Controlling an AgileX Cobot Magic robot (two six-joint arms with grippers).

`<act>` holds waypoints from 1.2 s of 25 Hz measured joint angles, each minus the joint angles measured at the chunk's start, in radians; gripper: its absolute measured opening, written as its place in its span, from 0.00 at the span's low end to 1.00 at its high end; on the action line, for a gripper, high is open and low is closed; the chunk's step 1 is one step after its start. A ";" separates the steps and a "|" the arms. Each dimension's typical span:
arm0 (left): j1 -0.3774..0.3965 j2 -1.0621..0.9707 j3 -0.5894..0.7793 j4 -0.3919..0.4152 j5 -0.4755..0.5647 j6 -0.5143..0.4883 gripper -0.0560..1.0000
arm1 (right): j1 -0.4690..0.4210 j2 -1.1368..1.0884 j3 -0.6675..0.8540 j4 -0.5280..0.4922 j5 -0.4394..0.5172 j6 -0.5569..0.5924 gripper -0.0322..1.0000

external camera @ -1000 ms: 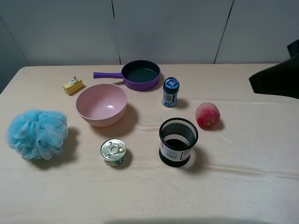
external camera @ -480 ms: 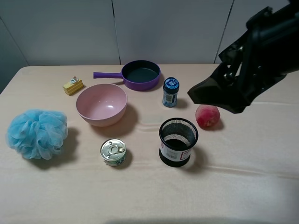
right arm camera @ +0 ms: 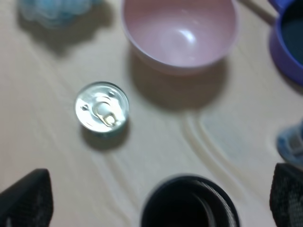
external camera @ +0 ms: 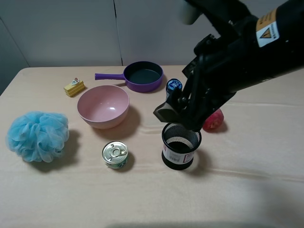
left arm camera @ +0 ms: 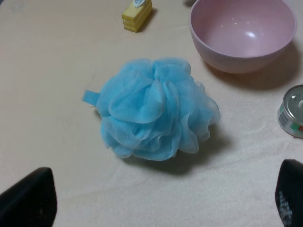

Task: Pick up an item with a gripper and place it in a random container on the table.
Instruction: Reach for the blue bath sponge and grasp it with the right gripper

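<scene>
The light-blue bath pouf (external camera: 37,135) lies at the table's left side. In the left wrist view the pouf (left arm camera: 156,109) sits ahead of my open, empty left gripper (left arm camera: 163,189), whose fingertips (left arm camera: 28,198) show at the frame's lower corners. The purple frying pan (external camera: 142,76) stands at the back centre, handle pointing left. My right gripper (external camera: 176,111), on the big black arm with the yellow label, hovers above the black mesh cup (external camera: 180,145). The right wrist view shows the right gripper (right arm camera: 158,194) open and empty, with the pan's edge (right arm camera: 289,38) and the pouf (right arm camera: 57,7) at the frame borders.
A pink bowl (external camera: 103,106) stands between pouf and pan. A tin can (external camera: 115,154) sits in front of it. A yellow cake toy (external camera: 74,87) lies at the back left. A blue bottle (external camera: 173,85) and a peach (external camera: 214,121) are partly hidden by the right arm.
The right arm has swept in from the right edge toward the table's middle and now hangs over the mesh cup, covering part of the peach and bottle. The objects have not moved.
</scene>
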 joint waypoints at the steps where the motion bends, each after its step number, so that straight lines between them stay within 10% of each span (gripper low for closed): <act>1: 0.000 0.000 0.000 0.000 0.000 0.000 0.93 | 0.018 0.013 0.000 0.000 -0.014 0.000 0.70; 30: 0.000 0.000 0.000 0.000 0.000 0.000 0.93 | 0.254 0.629 -0.692 -0.053 0.142 0.000 0.70</act>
